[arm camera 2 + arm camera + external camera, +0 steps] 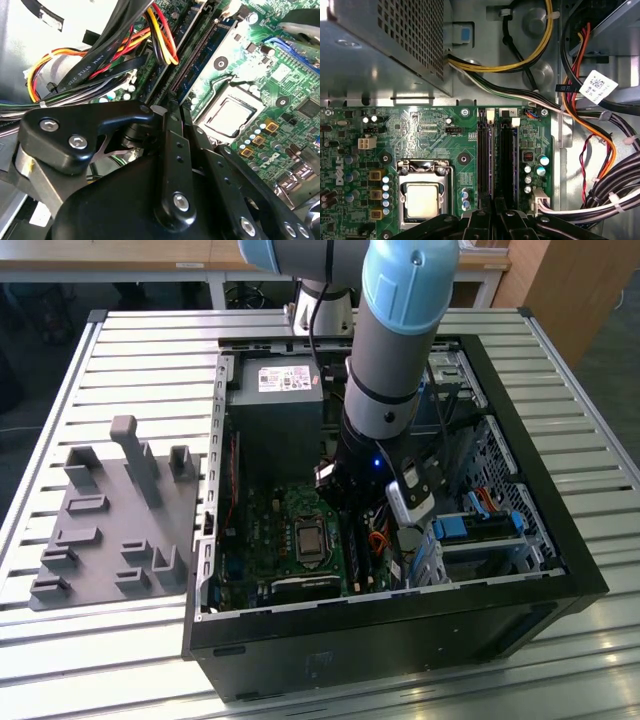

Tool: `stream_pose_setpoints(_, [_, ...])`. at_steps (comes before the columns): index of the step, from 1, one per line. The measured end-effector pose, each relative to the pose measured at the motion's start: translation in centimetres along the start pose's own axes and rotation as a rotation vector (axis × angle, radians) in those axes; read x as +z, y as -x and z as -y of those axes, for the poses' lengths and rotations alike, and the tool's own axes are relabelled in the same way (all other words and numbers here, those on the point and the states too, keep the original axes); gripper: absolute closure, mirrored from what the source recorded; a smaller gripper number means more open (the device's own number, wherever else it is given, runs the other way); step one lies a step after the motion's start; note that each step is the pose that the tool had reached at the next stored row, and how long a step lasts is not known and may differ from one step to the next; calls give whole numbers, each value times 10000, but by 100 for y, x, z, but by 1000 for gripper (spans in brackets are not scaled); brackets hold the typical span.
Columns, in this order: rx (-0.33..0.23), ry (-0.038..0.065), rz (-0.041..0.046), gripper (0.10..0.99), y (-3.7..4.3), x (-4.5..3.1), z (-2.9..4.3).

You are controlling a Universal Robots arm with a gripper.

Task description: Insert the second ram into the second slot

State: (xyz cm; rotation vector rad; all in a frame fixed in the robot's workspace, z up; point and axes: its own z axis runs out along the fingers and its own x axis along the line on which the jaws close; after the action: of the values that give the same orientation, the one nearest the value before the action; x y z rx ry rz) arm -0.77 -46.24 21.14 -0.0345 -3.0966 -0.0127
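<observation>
Your jaws stand close together with a narrow gap between them, and you cannot tell from these views whether they pinch anything. The gripper (495, 214) is built of matte black metal links with bright round screws. In both wrist views it hangs low over the green motherboard (420, 130), right at the near end of the 2 memory slots.

Those 2 slots are long, narrow black plastic channels lying side by side: the first slot (483, 155) and the second slot (507, 155), each with a white latch at its far end. A thin, pale-edged strip (492, 160) runs straight out from the gap between the jaws, along the inner side of the first slot. It could be the memory stick seen on edge, but you cannot be sure, nor whether it is seated.

Beside the slots sits the square processor socket (422, 200), a dull metal plate in a shiny steel frame. Bundled cables (600, 130), glossy and coloured, curve past on the other side.

In the exterior view, your grey and light blue arm (400, 340) reaches down into the open black case (400, 650), which lies on a ribbed metal table (150, 340).
</observation>
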Motion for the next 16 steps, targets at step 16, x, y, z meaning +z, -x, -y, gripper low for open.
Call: stream_pose_setpoints(16, [8, -4, 0, 875, -1, -19, 0])
